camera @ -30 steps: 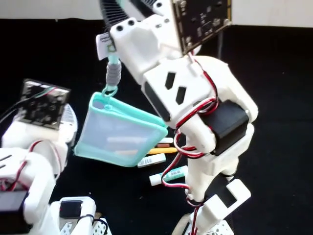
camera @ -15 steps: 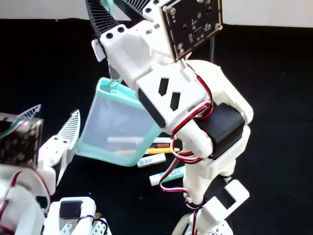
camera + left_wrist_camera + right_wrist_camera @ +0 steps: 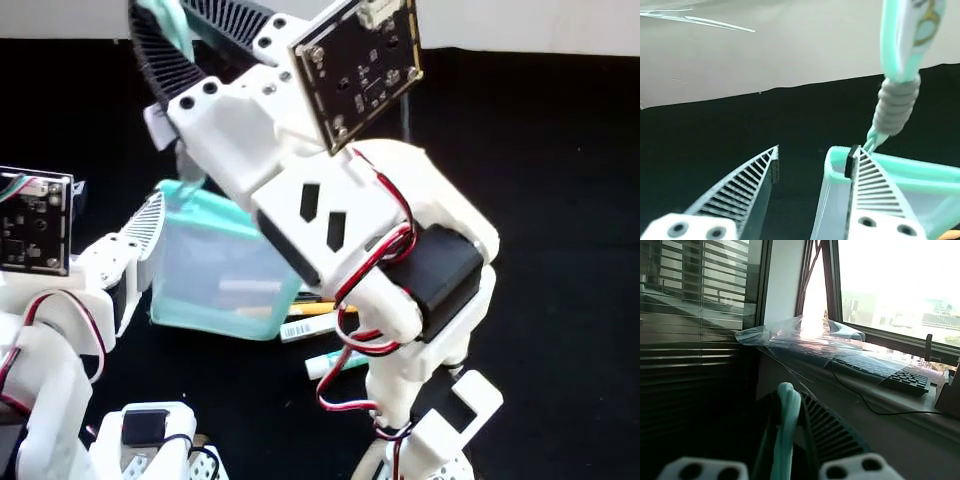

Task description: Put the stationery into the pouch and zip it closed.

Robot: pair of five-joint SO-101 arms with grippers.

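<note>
Hanging from a strap [image 3: 786, 432] pinched in the right gripper [image 3: 788, 396], one teal pouch [image 3: 215, 275] is held up; left gripper [image 3: 815, 152] is spread at its rim, three pens [image 3: 318, 309] seen on the desk [image 3: 560, 200].

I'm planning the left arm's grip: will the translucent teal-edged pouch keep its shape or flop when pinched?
Likely semi-stiff: the translucent teal-edged pouch holds a boxy open shape. Hanging by its teal strap from the right pincer, it would probably swing when pushed.
</note>
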